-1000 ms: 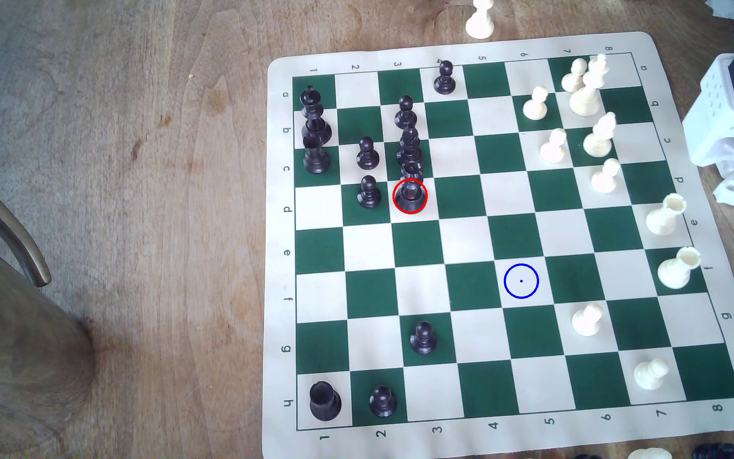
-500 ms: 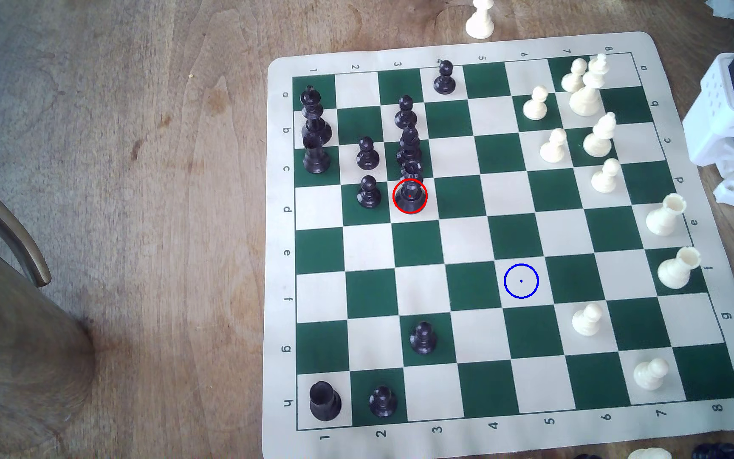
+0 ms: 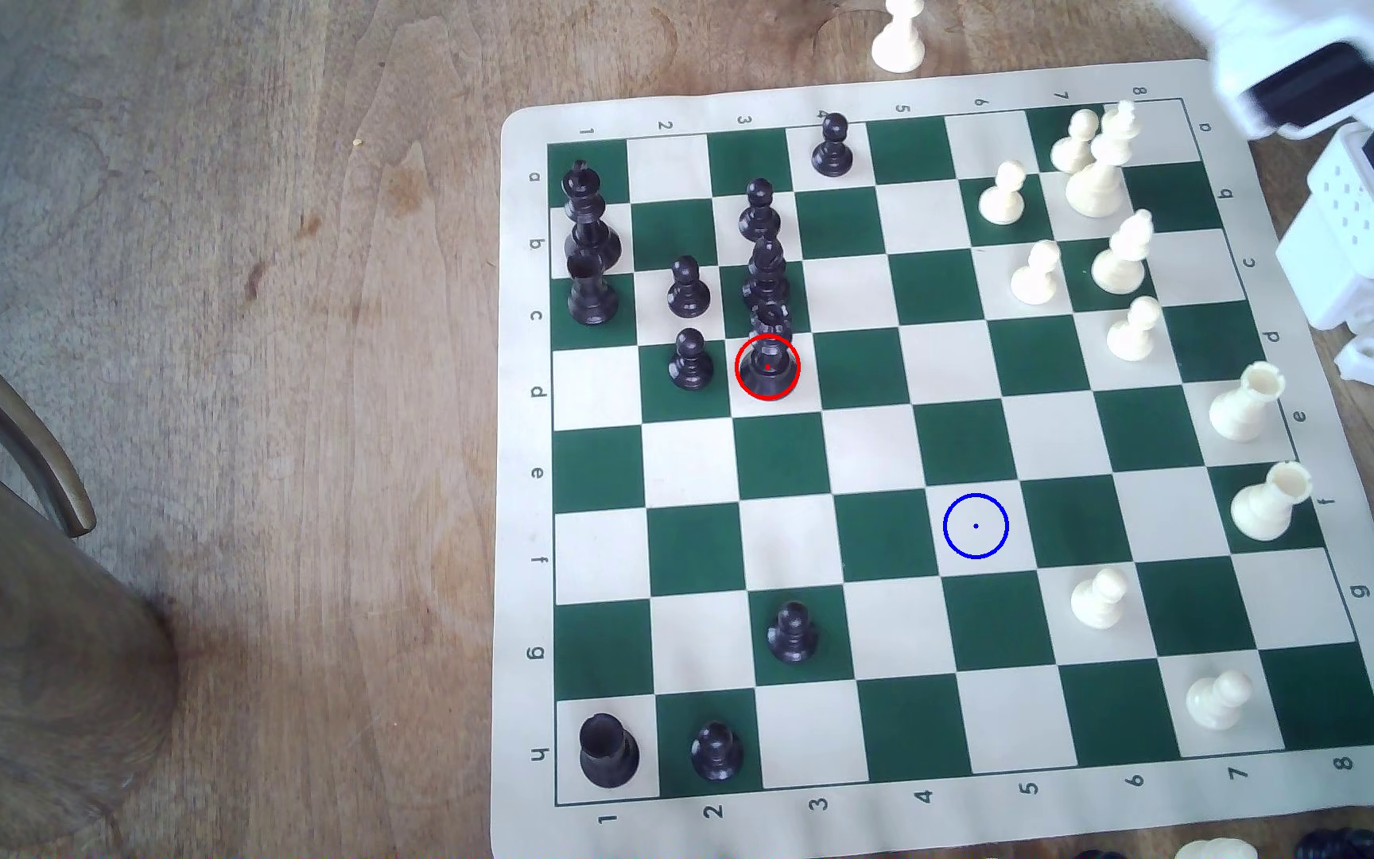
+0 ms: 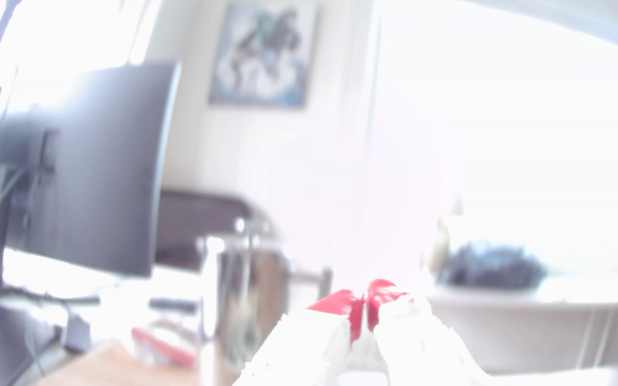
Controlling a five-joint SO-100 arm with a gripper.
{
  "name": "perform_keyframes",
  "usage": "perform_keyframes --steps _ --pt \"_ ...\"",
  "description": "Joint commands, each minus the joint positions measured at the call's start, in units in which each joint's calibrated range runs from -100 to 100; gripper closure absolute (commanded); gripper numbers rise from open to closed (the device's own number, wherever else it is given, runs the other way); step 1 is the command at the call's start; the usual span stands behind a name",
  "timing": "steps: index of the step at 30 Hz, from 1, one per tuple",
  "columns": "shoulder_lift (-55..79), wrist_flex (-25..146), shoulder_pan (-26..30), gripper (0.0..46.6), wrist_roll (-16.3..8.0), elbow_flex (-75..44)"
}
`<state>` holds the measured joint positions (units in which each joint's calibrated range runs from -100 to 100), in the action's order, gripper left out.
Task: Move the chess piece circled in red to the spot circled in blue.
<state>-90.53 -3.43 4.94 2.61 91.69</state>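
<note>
Exterior view
Board (image 3: 865,826): one green-and-cream mat lying on the wooden bench (image 3: 254,248).
Queen (image 3: 768,363): one tall black piece with a notched crown, upright on a cream square, ringed in red, at about ten o'clock from the board's middle.
Neighbours: a black pawn (image 3: 690,360) just beside the queen toward the exterior view's left; a black bishop (image 3: 765,268) close behind it at twelve o'clock.
Spot (image 3: 975,526): one cream square with a blue ring and dot, bare, at about four o'clock from the queen and well apart from it.
Black pieces on the board: eleven counted, the queen among them.
White pieces on the board: ten counted, though two near the one o'clock corner overlap; one more white pawn (image 3: 899,37) stands off the mat at twelve o'clock.
Arm (image 3: 1320,83): white, blurred, over the board's one o'clock corner, far from the queen.

Wrist view
Gripper (image 4: 366,315): white with red tips; jaws shut, holding nothing.
Background: overexposed room, one dark monitor (image 4: 88,167), one framed picture (image 4: 263,55).
</note>
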Motion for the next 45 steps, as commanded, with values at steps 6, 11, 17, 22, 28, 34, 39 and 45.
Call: perform_keyframes --steps 6,11,17,22,28,34,39,45 --pt "26.8 49.0 -0.4 45.6 -12.1 -45.8" --pt "47.5 62.0 0.4 41.3 -18.1 -68.0" --pt "67.7 69.5 4.9 39.9 -23.1 -83.3" --pt "84.8 76.0 2.0 35.8 -21.6 -94.9" --pt "95.1 79.3 0.5 34.6 -20.8 -105.3" --pt "101.2 82.0 -0.6 33.7 -19.5 -114.1" --pt "103.4 82.4 -1.3 33.2 -18.7 -114.1" --pt "105.3 82.0 -2.8 33.2 -17.1 -113.3"
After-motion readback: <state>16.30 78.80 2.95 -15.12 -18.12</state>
